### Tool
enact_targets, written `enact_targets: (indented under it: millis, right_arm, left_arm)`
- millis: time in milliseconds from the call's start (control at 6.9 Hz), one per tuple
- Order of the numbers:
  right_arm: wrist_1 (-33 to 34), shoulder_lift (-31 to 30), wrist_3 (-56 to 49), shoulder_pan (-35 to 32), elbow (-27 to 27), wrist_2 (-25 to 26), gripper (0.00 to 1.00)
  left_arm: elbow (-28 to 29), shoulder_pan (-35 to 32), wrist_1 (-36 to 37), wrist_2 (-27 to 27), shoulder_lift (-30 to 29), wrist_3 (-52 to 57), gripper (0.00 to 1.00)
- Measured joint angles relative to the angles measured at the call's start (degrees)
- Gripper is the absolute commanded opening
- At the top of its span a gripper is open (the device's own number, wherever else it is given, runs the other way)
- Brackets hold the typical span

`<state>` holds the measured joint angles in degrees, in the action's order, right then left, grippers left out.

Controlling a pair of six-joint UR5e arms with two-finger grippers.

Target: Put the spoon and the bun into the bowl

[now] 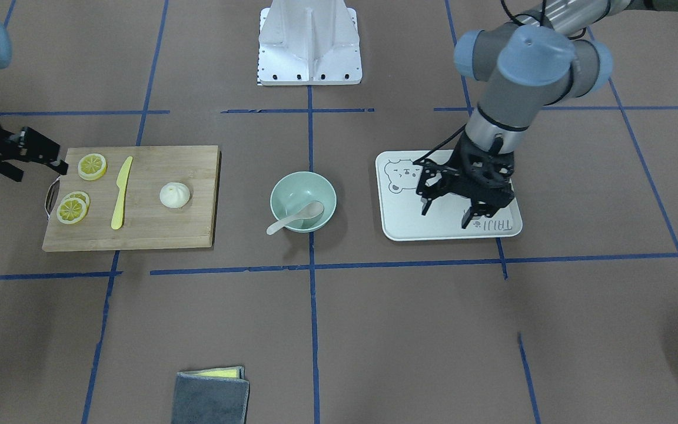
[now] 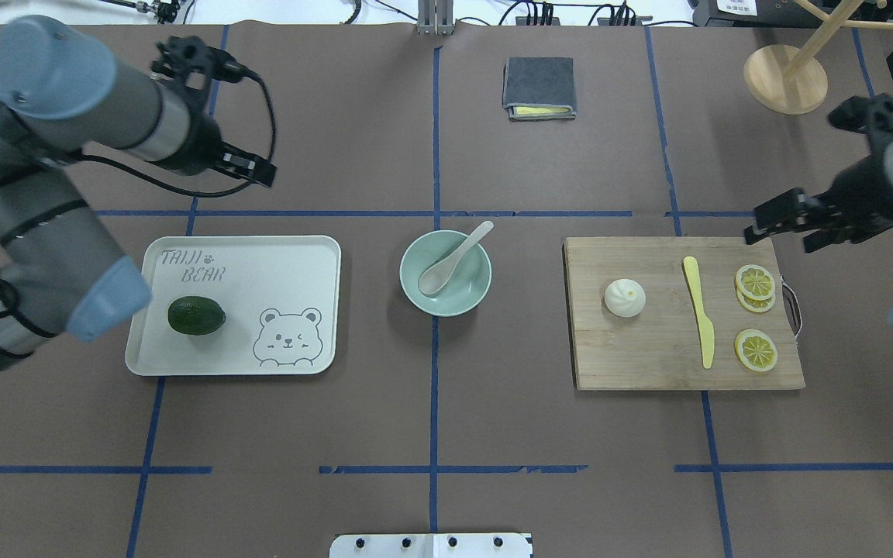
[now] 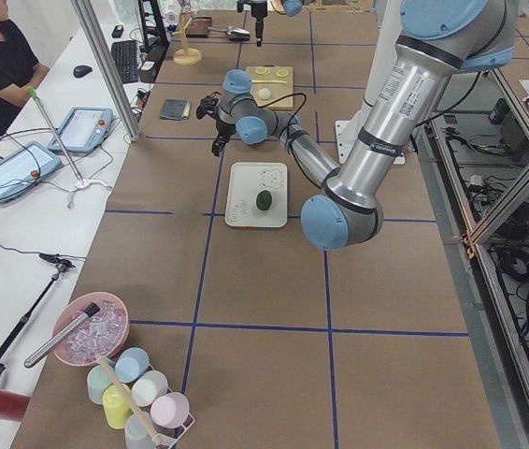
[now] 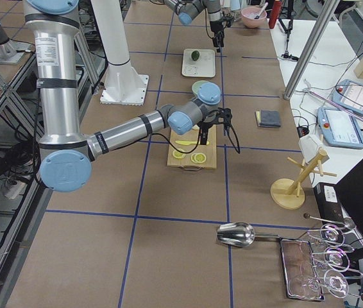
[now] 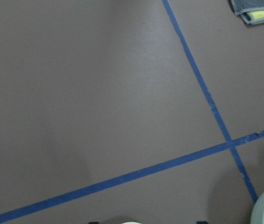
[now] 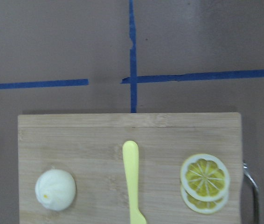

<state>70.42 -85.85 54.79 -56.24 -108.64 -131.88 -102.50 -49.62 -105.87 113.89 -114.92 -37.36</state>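
Note:
The pale spoon (image 1: 295, 218) lies in the mint-green bowl (image 1: 289, 187) at the table's centre, scoop inside and handle over the rim; both also show in the overhead view, spoon (image 2: 454, 260) and bowl (image 2: 471, 296). The white bun (image 1: 175, 195) sits on the wooden cutting board (image 1: 156, 229), also seen from overhead (image 2: 625, 297) and in the right wrist view (image 6: 55, 189). My left gripper (image 1: 446, 213) hangs open and empty above the bear tray (image 1: 398, 227). My right gripper (image 1: 42, 172) is open and empty, above the board's outer end near the lemon slices, far from the bun.
A yellow knife (image 2: 698, 310) and lemon slices (image 2: 755, 281) lie on the board. A dark avocado (image 2: 196, 315) sits on the tray (image 2: 276, 256). A folded grey cloth (image 2: 539, 87) lies at the far side. A wooden stand (image 2: 786, 77) is at the far right.

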Motion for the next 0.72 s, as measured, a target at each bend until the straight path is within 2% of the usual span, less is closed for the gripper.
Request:
enact_targets:
  millis: [290, 434, 724]
  right_arm:
    - [-2.56, 4.41, 13.67, 14.92, 0.05, 16.63, 1.00]
    - [-2.58, 5.03, 15.79, 19.09, 0.14, 21.62, 0.99]
    - [-0.30, 6.48, 16.82, 21.67, 0.50, 24.55, 0.97]
  left_arm:
    - [-4.37, -7.67, 0.67, 4.63, 7.85, 11.51, 0.87]
    - [-4.74, -8.92, 0.67, 5.25, 8.99, 13.60, 0.88]
    - [-4.87, -9.47, 0.66, 5.52, 9.49, 14.40, 0.88]
